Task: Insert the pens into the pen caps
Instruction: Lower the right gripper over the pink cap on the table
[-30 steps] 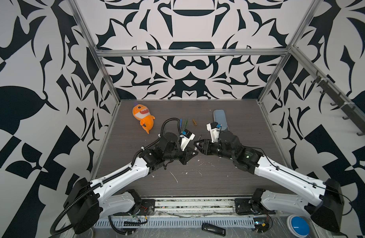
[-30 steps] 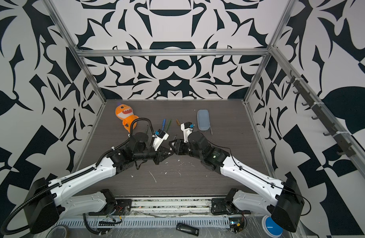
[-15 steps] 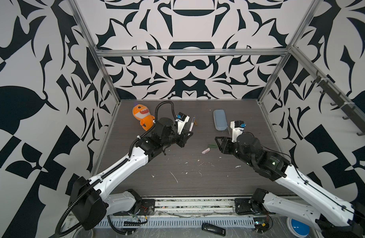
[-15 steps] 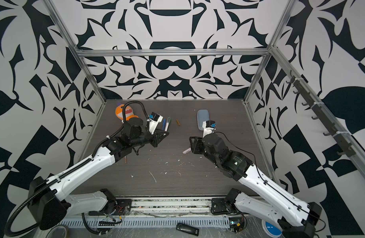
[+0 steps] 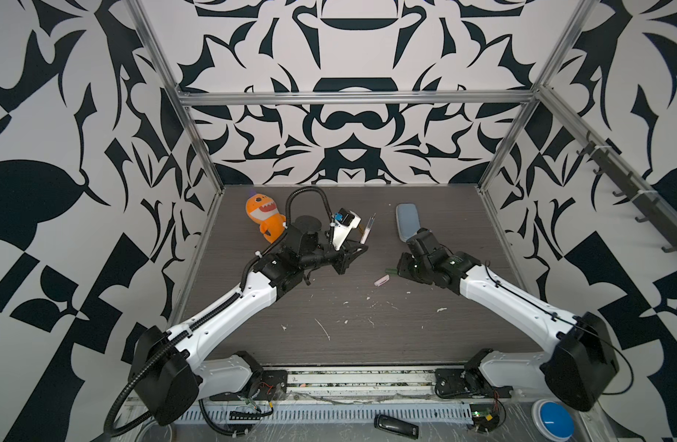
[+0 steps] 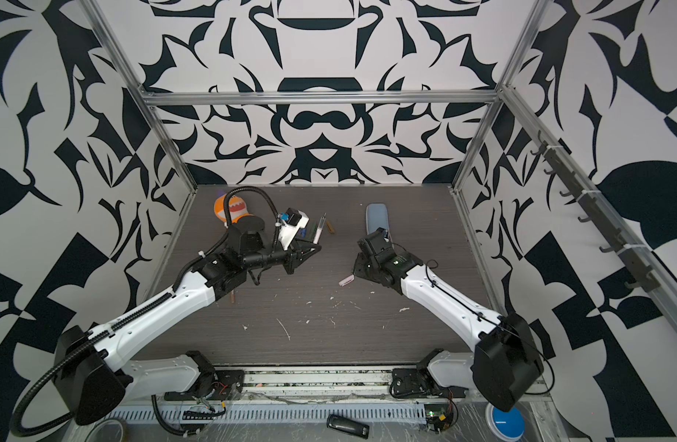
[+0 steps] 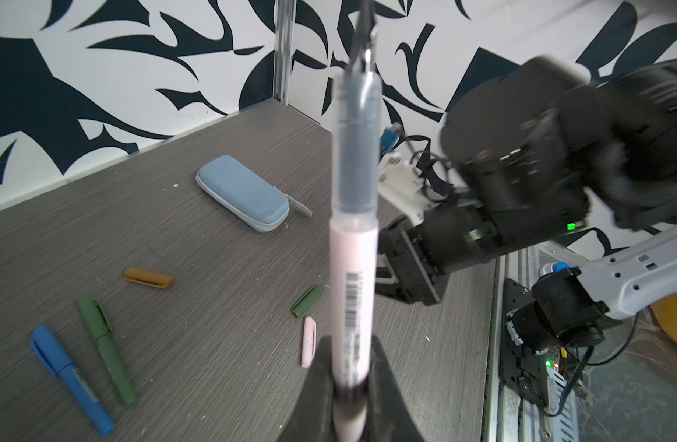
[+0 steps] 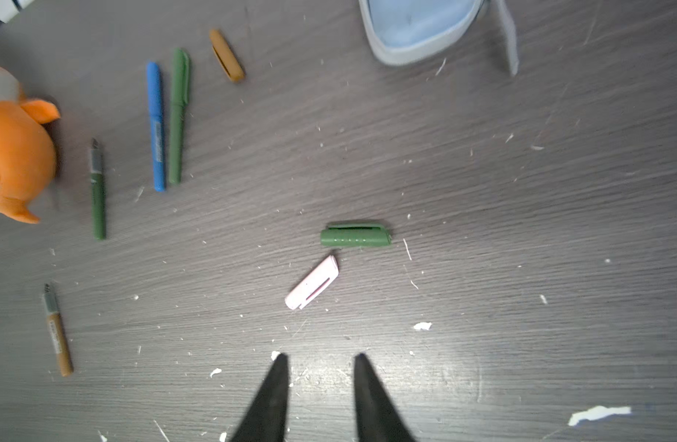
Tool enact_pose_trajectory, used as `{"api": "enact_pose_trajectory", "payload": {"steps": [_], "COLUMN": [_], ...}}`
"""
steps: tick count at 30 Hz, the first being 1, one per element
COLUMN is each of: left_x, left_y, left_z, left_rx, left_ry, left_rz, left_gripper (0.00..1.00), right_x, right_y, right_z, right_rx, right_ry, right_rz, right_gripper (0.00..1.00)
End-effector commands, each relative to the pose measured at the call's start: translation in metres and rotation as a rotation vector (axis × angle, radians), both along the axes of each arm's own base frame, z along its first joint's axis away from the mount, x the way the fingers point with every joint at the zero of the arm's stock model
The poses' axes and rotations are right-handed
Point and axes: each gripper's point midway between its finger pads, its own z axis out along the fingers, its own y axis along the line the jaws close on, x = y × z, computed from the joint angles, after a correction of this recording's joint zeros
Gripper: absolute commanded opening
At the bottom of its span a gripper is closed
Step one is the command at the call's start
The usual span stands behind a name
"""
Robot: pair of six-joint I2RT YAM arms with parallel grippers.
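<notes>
we find the left hand [image 7: 350, 340] pinching the pink pen [image 7: 354, 268] by its lower barrel, dark tip pointing away from the hand, held clear of the table [image 7: 214, 363]. the right hand [image 8: 320, 356] stands spread above the table, nothing between its jaws. the pink cap [image 8: 312, 282] lies flat just ahead of its fingertips, apart from them. a green cap [image 8: 355, 235] lies just beyond, near the pink cap, not touching.

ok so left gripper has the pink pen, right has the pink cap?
No: the right gripper is open and empty; the pink cap lies on the table, per the right wrist view. The left gripper does hold the pink pen.
</notes>
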Motion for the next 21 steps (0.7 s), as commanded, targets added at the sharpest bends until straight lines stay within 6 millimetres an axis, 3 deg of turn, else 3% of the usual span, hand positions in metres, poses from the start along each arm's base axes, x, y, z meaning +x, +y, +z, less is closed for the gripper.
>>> {"api": "enact_pose_trajectory", "payload": {"steps": [1, 9, 21], "left_x": [-0.002, -0.010, -0.011], "left_y": [0.007, 0.008, 0.008], "left_z": [0.033, 0.038, 0.037], "left_rx": [-0.091, -0.105, -0.086], "left_ry": [-0.075, -0.071, -0.084], "left_rz": [0.031, 0.020, 0.017], "left_gripper": [0.00, 0.00, 0.00], "right_x": [0.016, 0.032, 0.032], "right_y": [0.017, 0.023, 0.045], "right_z": [-0.003, -0.039, -0.082], "right_rx": [0.014, -0.071, -0.149], "right_ry": [0.025, 0.117, 0.213], "right_rz": [0.023, 0.005, 0.042], "right_gripper": [0.44, 0.49, 0.44]}}
